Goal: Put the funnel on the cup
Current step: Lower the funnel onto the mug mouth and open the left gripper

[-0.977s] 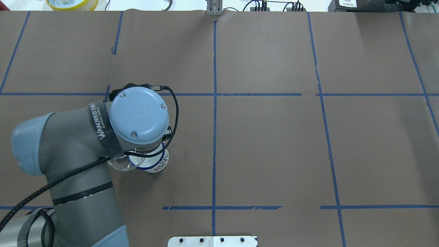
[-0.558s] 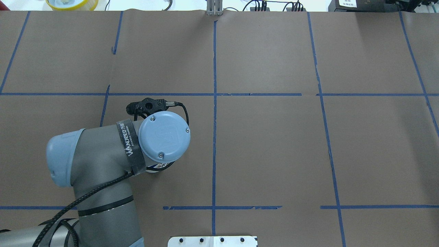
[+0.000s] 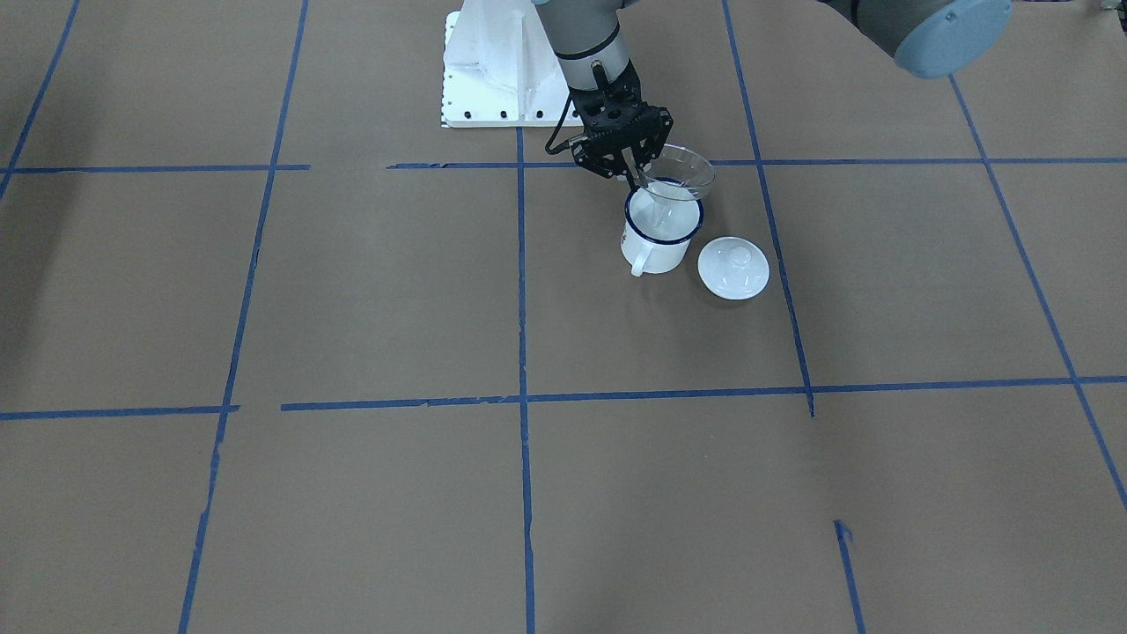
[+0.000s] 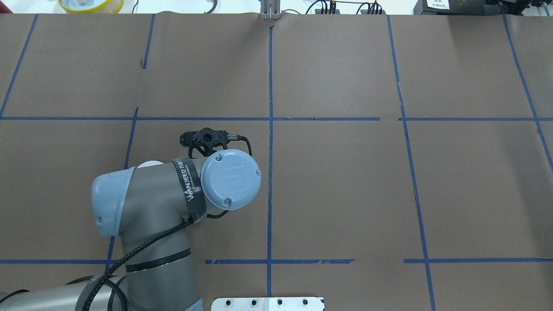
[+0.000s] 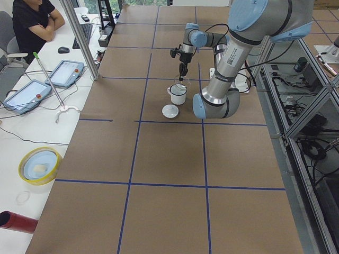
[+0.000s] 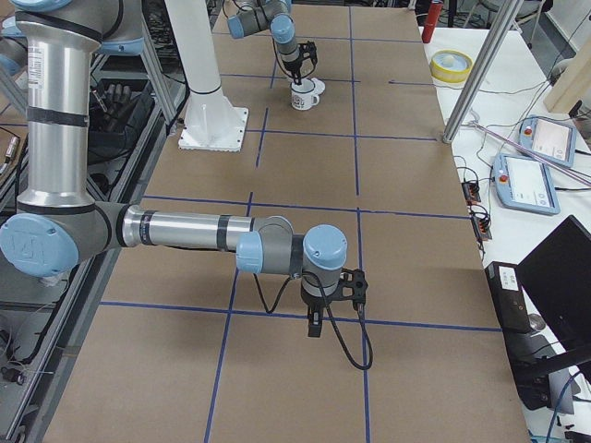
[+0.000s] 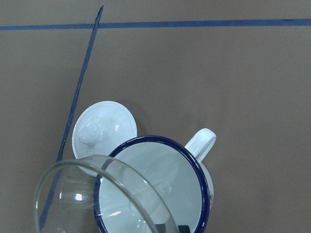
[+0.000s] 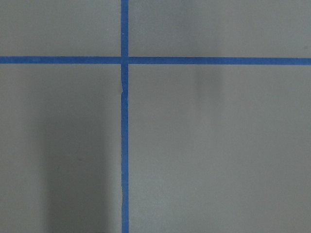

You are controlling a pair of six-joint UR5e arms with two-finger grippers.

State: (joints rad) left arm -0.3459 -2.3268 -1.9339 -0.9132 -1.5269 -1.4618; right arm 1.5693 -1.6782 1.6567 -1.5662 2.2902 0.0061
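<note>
The white enamel mug (image 3: 659, 236) with a dark blue rim stands upright on the brown table, its handle toward the front camera. My left gripper (image 3: 634, 179) is shut on the rim of the clear funnel (image 3: 682, 173) just above the mug. The funnel is tilted, with its spout pointing down into the mug's mouth. In the left wrist view the funnel (image 7: 87, 194) overlaps the mug (image 7: 201, 167) from the lower left. The overhead view hides both under my left wrist. My right gripper (image 6: 314, 325) hangs over bare table far from the mug; it is open.
A round white knobbed lid (image 3: 733, 269) lies on the table right beside the mug; it also shows in the left wrist view (image 7: 104, 128). Blue tape lines cross the brown table. The white robot base plate (image 3: 493, 79) is behind the mug.
In the overhead view my left wrist has moved right and down. It now covers the mug and funnel, which earlier showed below it, and an edge of the lid now shows.
</note>
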